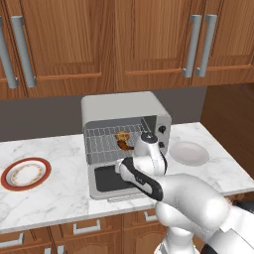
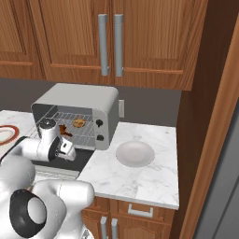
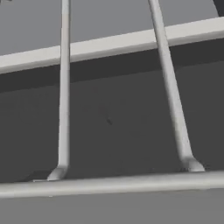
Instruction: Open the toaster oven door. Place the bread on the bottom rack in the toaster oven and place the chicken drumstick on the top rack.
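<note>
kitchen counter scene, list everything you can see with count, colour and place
boxy light-grey toaster oven: one, on the marble counter, middle
dark-glass oven door: one, folded down flat in front
silver wire racks: grid shelves inside the oven
round golden-brown bun: one, inside the oven
orange-brown chicken drumstick: one, inside the oven, by the hand
red-rimmed plate: one, counter left
plain white plate: one, counter right of the oven
wooden cabinets: brown, above, grey bar handles
white arm's hand: one, at the oven mouth, open
</note>
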